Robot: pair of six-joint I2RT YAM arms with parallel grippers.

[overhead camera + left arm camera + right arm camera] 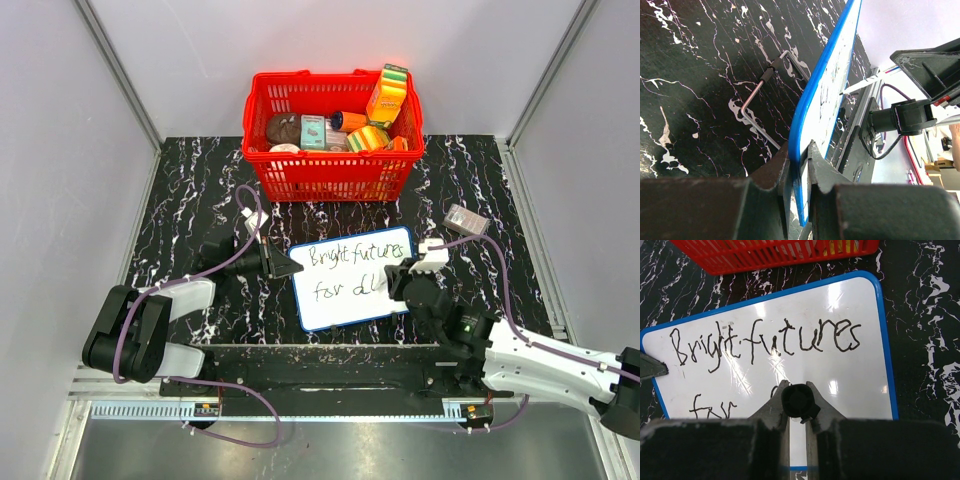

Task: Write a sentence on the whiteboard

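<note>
The sentence [765, 342] runs in thin black marker across the whiteboard [345, 295]: "Bright futures" on the upper line, "for" below it, and then a few letters partly hidden by the right gripper; the board, white with a blue rim, lies in the middle of the surface [190, 200], slightly askew, closer to the near edge than to the far one. The left gripper [799, 155] is clamped on the board's left edge, the blue rim pinched between its two dark fingers [772, 170]; the right gripper [799, 402] is closed tight around a marker [799, 400], whose round black end shows between its fingers, over the board's right half near the second line of writing; from the left wrist the marker's tip meets the white face. Just beyond the board, at the middle of the far edge, stands a red basket [330, 178] full of small boxes and sponges; a small grey block [465, 218] lies toward the right edge, apart from the board's far right corner.
</note>
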